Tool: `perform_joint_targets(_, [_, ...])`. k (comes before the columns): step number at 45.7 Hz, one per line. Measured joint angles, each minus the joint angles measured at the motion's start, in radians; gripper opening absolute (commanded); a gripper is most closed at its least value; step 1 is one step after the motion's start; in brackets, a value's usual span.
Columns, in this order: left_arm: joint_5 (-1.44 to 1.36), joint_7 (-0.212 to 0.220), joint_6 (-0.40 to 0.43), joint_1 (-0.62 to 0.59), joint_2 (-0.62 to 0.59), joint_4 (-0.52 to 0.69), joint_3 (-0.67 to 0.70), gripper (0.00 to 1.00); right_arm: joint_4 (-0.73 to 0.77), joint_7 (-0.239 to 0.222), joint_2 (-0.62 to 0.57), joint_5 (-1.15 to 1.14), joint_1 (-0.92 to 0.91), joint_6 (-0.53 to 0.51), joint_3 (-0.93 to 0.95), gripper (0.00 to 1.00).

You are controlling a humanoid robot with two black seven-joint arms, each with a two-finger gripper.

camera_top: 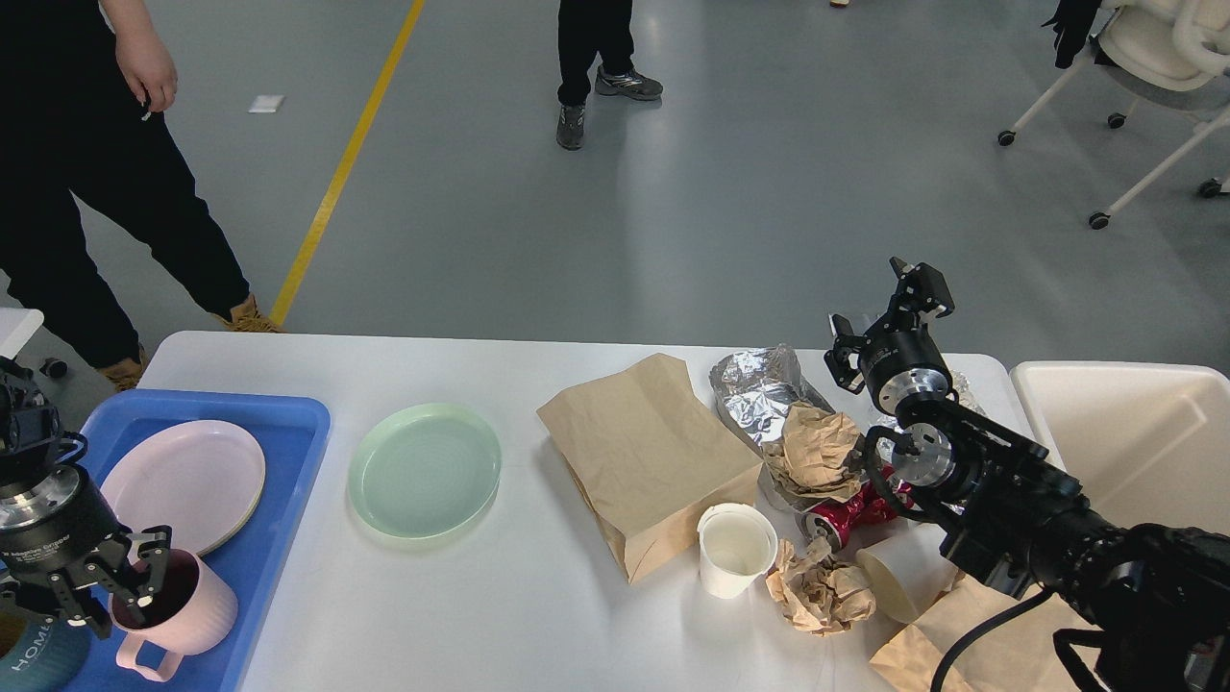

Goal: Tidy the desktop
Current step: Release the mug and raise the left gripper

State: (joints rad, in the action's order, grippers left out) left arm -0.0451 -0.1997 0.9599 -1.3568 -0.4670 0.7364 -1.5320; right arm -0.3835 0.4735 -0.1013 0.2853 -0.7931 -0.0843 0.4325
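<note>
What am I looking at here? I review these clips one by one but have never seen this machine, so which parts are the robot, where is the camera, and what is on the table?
The single picture comes from a camera in the robot's head, looking forward and down. The two black arms are the robot's own. The left gripper is at the rim of a pink mug on the blue tray, one finger inside it; whether it grips is unclear. The right gripper is raised over the rubbish, open and holding nothing.

On the white table lie a green plate, a brown paper bag, crumpled foil, balls of brown paper, a white paper cup and a red can on its side. A pink plate sits in the tray. A cream bin stands at the right. People stand on the floor beyond.
</note>
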Motion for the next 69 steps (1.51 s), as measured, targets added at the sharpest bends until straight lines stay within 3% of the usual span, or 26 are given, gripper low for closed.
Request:
perform_joint_targets(5, [0.0,0.001,0.0,-0.017,-0.003,0.001,-0.011,0.79,0.0,0.0,0.0,0.0,0.0,0.0,0.0,1.0])
perform_joint_targets(12, [-0.002,0.003,0.0,-0.1,0.001,0.007,-0.035,0.89,0.0,0.0,0.0,0.0,0.0,0.0,0.0,1.0])
perform_joint_targets(30, [0.006,-0.017,0.0,-0.431,0.119,0.056,-0.083,0.91,0.0,0.0,0.0,0.0,0.0,0.0,0.0,1.0])
perform_joint_targets(52, [0.012,-0.017,0.0,-0.805,0.3,0.252,-0.147,0.93,0.0,0.0,0.0,0.0,0.0,0.0,0.0,1.0])
perform_joint_targets(60, [0.014,-0.017,0.0,-0.832,0.324,0.266,-0.15,0.93,0.0,0.0,0.0,0.0,-0.001,0.0,0.0,1.0])
perform_joint_targets(69, [0.026,-0.017,0.0,-0.721,0.357,0.243,-0.122,0.93,0.0,0.0,0.0,0.0,-0.001,0.0,0.0,1.0])
